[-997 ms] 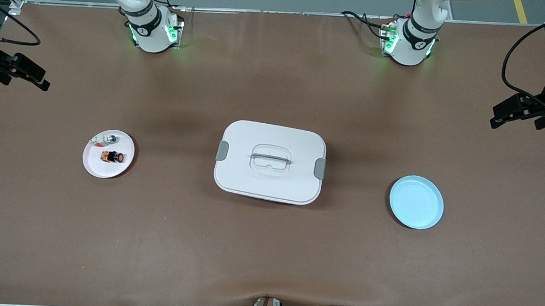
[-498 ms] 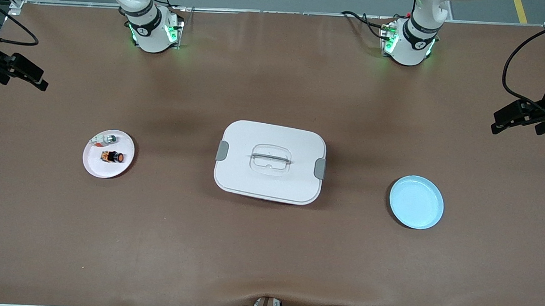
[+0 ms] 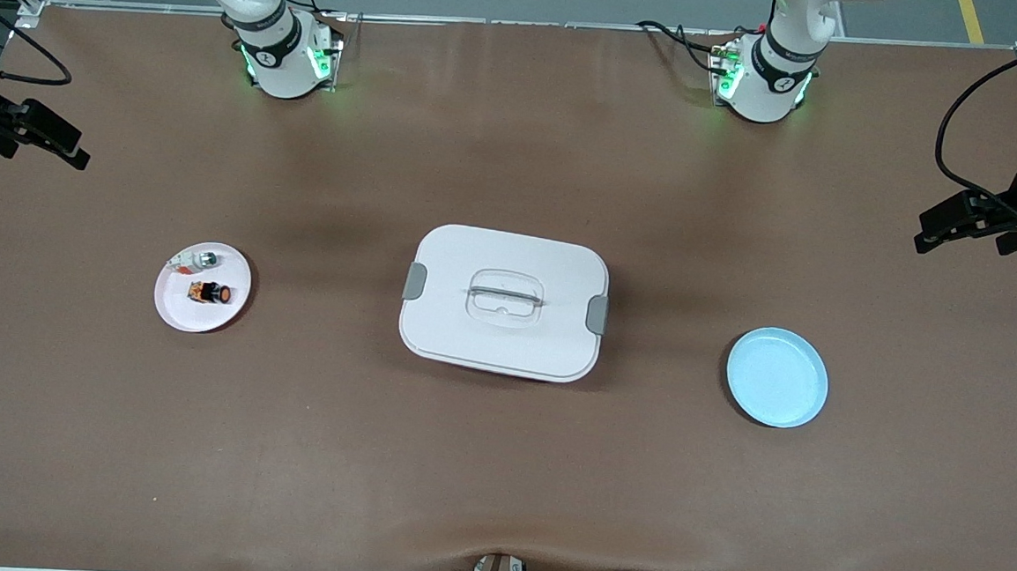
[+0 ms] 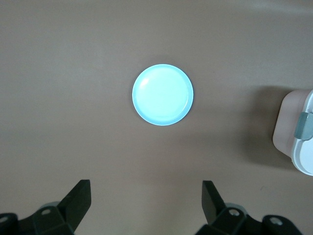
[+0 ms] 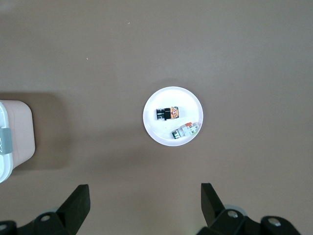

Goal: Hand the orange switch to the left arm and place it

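Both grippers, right [image 5: 142,208] and left [image 4: 146,205], wide open, empty. Risk: right pinches silver part [image 5: 185,130] beside switch [image 5: 167,113] below it.

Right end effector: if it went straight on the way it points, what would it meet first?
Probably the white plate, roughly centred ahead of the open right end effector; depth is unclear.

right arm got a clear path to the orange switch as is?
Probably yes. The right end effector is open, high over its end of the table. The switch lies exposed on the white plate, close beside a silver part. The box sits mid-table, off that path.
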{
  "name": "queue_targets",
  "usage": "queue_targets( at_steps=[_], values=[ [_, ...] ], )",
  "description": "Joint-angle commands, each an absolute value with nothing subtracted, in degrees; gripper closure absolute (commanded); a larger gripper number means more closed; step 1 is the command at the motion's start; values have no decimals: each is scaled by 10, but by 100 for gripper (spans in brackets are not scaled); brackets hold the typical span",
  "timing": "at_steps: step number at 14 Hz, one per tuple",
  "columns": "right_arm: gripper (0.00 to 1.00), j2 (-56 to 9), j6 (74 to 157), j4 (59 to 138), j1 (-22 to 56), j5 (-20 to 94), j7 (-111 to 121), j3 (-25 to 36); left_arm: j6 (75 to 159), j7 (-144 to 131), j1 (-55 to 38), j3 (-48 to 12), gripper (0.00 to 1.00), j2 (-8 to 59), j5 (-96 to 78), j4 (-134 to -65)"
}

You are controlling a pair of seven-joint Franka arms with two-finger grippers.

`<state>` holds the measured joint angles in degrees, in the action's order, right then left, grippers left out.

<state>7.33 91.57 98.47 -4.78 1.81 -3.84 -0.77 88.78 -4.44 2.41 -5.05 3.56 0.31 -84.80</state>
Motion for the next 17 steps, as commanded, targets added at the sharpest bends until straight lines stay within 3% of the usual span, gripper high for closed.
queue_targets(
  at_steps=[1, 11, 13, 17],
  values=[
    [0, 87, 915, 995, -54, 26, -36, -10, 887, -35, 25, -51, 0, 35, 0, -845],
    [0, 23, 867, 960, -67, 17, -35, -10, 888, -35, 25, -51, 0, 37, 0, -846],
    [0, -37, 866, 944, -84, 27, -36, -10, 889, -35, 25, -51, 0, 38, 0, -846],
    [0, -70, 868, 934, -99, 23, -26, -11, 894, -35, 24, -51, 0, 46, 0, -851]
  ],
)
